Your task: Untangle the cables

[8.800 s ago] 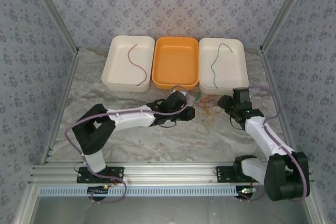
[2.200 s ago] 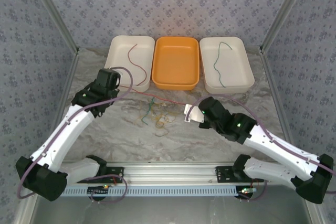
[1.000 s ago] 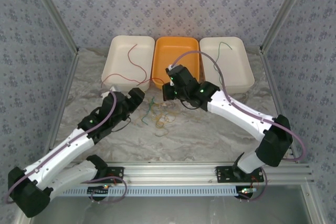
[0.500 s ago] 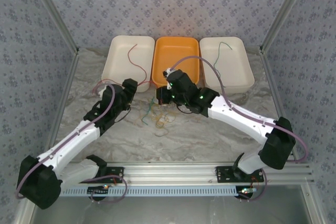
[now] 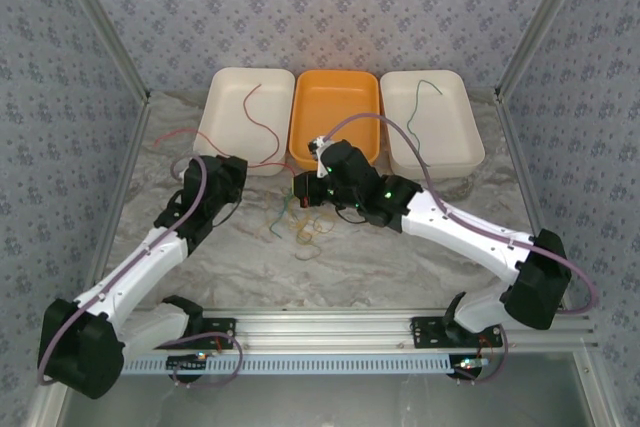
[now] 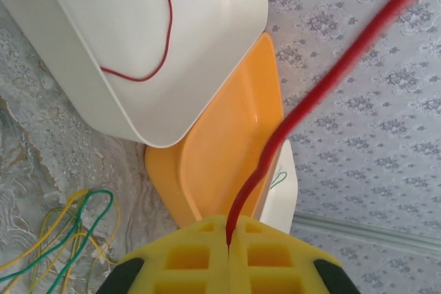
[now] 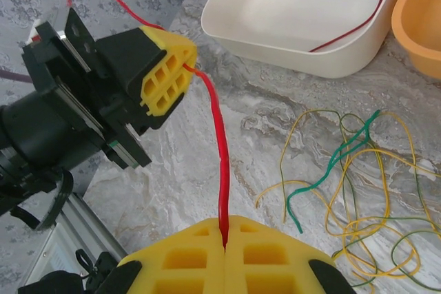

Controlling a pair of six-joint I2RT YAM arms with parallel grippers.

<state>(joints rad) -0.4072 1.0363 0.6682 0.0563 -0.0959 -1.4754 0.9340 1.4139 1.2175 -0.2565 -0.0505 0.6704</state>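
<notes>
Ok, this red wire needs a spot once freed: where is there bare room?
The orange tray is bare, as is the marble before the right white tray. Crowded: the wire tangle mid-table; that tray and the left white tray each hold a wire.

The left arm (image 5: 140, 262) and right arm (image 5: 470, 237) have white links, black joints and black bases at 6 o'clock. A purple-grey cable (image 5: 205, 185) loops along each. Small green lights (image 5: 388, 194) glow on the right wrist. The fingers (image 6: 186, 259) are yellow, with square cut-outs.

Bright, even, diffuse light with soft faint shadows; the near red cable (image 6: 331, 77) looks blurred.
</notes>
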